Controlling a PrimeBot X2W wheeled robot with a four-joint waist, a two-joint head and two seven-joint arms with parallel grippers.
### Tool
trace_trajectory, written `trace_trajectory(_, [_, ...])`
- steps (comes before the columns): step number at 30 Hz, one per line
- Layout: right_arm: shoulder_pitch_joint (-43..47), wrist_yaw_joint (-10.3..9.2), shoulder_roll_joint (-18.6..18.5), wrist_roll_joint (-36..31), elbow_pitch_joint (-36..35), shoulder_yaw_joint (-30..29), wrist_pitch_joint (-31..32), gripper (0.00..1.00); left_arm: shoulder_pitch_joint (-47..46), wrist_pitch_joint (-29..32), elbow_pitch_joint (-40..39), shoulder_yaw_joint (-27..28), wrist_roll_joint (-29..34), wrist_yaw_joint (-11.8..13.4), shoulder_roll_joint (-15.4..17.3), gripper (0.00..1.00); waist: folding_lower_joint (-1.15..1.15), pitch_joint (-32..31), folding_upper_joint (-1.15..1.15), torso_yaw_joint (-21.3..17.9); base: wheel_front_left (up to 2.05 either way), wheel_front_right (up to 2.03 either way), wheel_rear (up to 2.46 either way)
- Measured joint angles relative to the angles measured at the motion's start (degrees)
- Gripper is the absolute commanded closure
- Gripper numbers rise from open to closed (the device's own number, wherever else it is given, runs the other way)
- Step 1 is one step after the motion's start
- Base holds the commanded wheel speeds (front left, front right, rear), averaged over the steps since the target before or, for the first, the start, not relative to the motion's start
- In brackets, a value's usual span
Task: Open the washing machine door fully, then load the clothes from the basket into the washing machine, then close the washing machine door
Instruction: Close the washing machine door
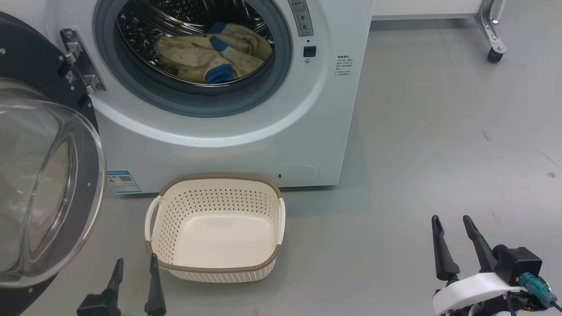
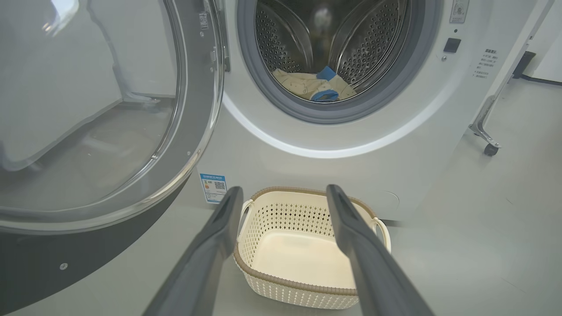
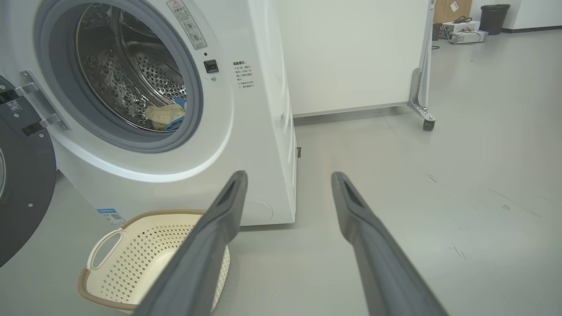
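Both claws sit low at the near edge of the head view, each with its two dark fingers spread wide and nothing between them: the left claw (image 1: 136,262) just beside the near left corner of the basket (image 1: 219,268), the right claw (image 1: 451,218) well off to the right above bare floor (image 1: 417,153). That basket stands on the floor close against the front of the washing machine (image 1: 263,131) and is empty. All the clothes (image 1: 210,55) that can be seen lie in a heap inside the drum (image 1: 140,30), one blue cuff near the front lip; whether it rests clear of the grey gasket (image 1: 197,103) is hard to judge from these angles. With the washing machine door (image 1: 26,57) swung wide on its hinge (image 1: 79,61) to the left, loading looks finished and closing is the step in hand. By my reading, the left claw is the better placed: it needs to reach the door's outer side and push the black rim round to the right until the latch catches
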Motion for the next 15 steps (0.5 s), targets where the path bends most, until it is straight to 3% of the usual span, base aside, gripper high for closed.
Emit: trace_trajectory(15, [0.4, 0.00, -0.1, 0.0, 0.0, -1.3, 0.0, 0.00, 0.0, 0.0, 0.2, -1.5, 0.0, 0.3, 0.0, 0.00, 0.00, -1.1, 0.00, 2.6, 0.00, 0.00, 0.00])
